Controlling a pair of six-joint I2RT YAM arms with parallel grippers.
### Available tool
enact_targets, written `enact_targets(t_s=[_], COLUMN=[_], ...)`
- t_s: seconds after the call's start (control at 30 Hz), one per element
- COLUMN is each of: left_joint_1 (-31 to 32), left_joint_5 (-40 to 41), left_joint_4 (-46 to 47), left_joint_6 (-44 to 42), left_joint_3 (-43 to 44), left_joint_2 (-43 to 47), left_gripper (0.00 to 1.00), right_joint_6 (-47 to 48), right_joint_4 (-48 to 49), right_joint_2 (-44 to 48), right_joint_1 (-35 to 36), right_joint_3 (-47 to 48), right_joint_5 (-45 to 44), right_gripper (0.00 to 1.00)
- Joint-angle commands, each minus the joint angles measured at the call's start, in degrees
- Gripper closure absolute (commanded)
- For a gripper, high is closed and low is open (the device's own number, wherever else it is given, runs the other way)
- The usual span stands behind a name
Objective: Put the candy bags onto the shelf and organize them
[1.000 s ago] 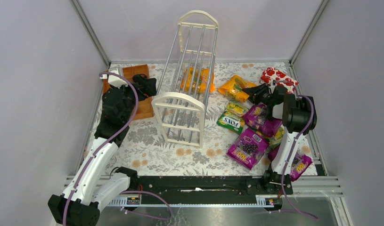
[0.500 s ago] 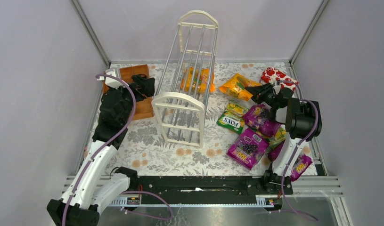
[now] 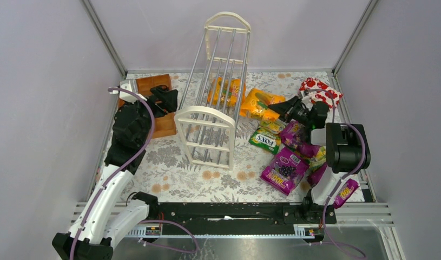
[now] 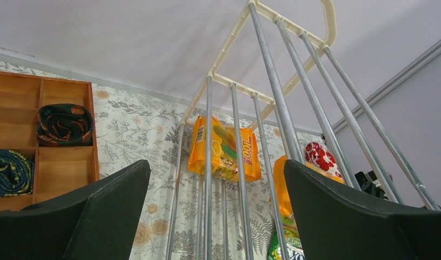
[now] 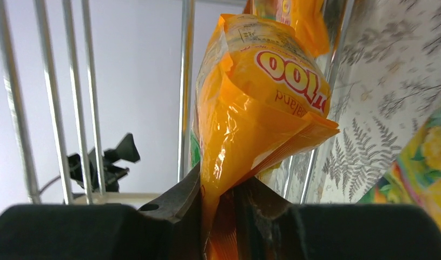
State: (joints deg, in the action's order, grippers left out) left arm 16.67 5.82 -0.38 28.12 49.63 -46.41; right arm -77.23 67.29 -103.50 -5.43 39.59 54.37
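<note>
Since a second ago the right gripper (image 3: pixel 287 108) has carried its orange candy bag (image 3: pixel 258 104) leftward, up against the shelf (image 3: pixel 204 112) at the frame's centre. Its jaws pinch the bag's edge. A second orange bag (image 3: pixel 227 91) lies behind the rods. A purple bag (image 3: pixel 285 169) and a green bag (image 3: pixel 264 141) lie right of centre. The left gripper (image 3: pixel 165 98), upper left over the wooden tray (image 3: pixel 153 82), gapes wide, holding nothing.

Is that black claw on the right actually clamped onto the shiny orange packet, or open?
Clamped shut. The wrist view shows the glossy orange candy bag pinched and creased between the right gripper's black fingers.
</note>
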Motion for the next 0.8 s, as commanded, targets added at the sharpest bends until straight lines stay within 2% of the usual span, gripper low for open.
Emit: enact_targets(t_s=[0.0,0.43,0.77], left_joint_1=[0.2,0.2,0.2], left_joint_5=[0.3,-0.2,-0.6], left_joint_4=[2.2,2.2,2.2], left_joint_6=[-0.3,-0.1,0.1], left_joint_3=[0.6,0.6,0.6], left_joint_2=[0.4,-0.2,-0.6], left_gripper=[0.01,0.01,0.01], right_joint_6=[6.6,2.1,4.4], right_joint_4=[-2.9,6.8,5.3], right_joint_2=[3.5,-6.6,-16.0], right_joint_1=[5.0,16.3,24.5], right_joint_3=[1.9,7.5,18.7], right_joint_5=[0.1,-0.5,-5.0], right_gripper=[0.75,0.76,0.76])
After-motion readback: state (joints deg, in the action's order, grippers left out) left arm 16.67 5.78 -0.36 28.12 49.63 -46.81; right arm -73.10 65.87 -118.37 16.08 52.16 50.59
